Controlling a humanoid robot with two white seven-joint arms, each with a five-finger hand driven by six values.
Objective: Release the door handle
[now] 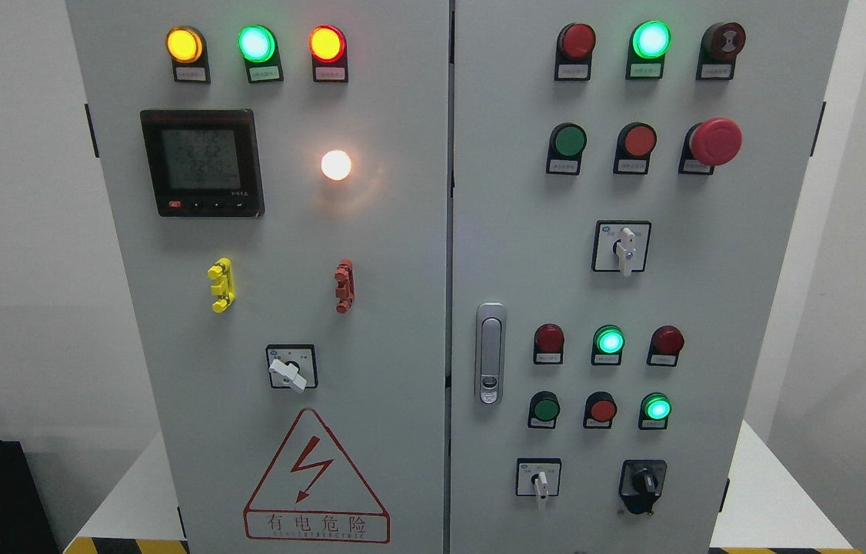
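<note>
I saw neither robot hand in the head view, so I could not tell their finger state. The silver door handle (490, 353) sat flush and upright at the left edge of the cabinet's right door (756, 292), untouched.

You face a two-door control cabinet (433, 231). The door handle (490, 352) sits at the right door's left edge, just right of the seam. The meter (201, 162) is on the left door's upper part, the warning sign (316, 481) below it.
</note>
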